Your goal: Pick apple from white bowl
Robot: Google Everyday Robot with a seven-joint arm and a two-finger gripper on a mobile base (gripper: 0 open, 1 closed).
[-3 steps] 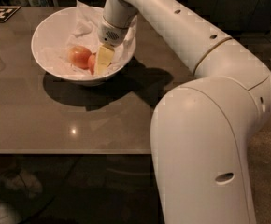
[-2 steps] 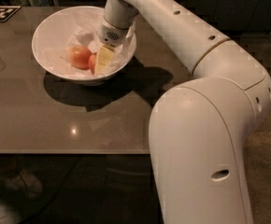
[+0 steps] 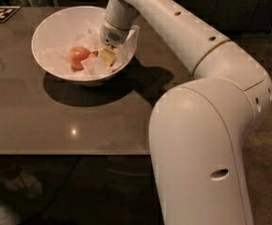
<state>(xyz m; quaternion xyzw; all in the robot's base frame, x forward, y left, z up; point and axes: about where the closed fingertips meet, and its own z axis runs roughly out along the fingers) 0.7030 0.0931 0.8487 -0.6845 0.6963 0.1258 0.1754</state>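
Dark, glossy tabletop [image 3: 79, 125] fills the left of the frame, with the white bowl [image 3: 65, 22] standing at its upper left. Inside, the apple [image 3: 79, 56] rests on crumpled white paper [image 3: 92, 65], left of the bowl's centre. The robot's white arm [image 3: 197, 46] reaches in from the right, its gripper [image 3: 107, 56] lowered into the bowl just right of the apple. Whether the gripper is apart or together cannot be told.

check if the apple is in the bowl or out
In: the apple rests on paper inside the bowl, with the gripper down in the bowl beside it.
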